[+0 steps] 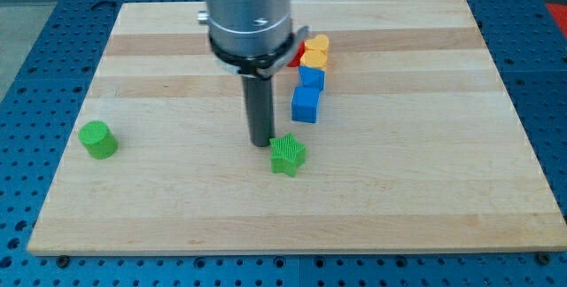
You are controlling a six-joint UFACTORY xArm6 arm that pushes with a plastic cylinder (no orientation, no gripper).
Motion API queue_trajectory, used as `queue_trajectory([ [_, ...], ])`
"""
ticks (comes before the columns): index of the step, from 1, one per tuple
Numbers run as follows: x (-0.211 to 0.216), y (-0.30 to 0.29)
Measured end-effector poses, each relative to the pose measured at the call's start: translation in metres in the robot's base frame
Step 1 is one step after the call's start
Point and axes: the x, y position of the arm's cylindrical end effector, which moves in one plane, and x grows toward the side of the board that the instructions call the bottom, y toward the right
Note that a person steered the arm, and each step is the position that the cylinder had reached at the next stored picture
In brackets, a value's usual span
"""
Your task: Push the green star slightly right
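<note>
My tip, a smooth dark rod end that grips nothing, rests just left of the ridged green plastic star on the pale wooden board.

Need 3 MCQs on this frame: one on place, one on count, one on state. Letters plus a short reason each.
1. Where is my tip relative to the green star?
A. at its upper left, close beside it
B. far to its right
C. below it

2. How many blue blocks are there?
A. none
B. two
C. four

3. How does the green cylinder stand?
A. stacked on the star
B. alone near the board's left edge
C. pressed against the blue blocks

Key: 1 A, the rod ends just left of the star's top. 2 B, a blue cube and another blue block above it. 3 B, nothing lies near it.
</note>
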Motion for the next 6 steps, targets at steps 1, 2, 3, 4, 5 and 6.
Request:
queue_trajectory([
  [1,0.012,-0.019],
  [2,0.031,-0.013],
  [3,0.035,0.024],
  [4,0.035,0.074],
  [5,0.035,0.114],
  [6,0.040,0.114],
])
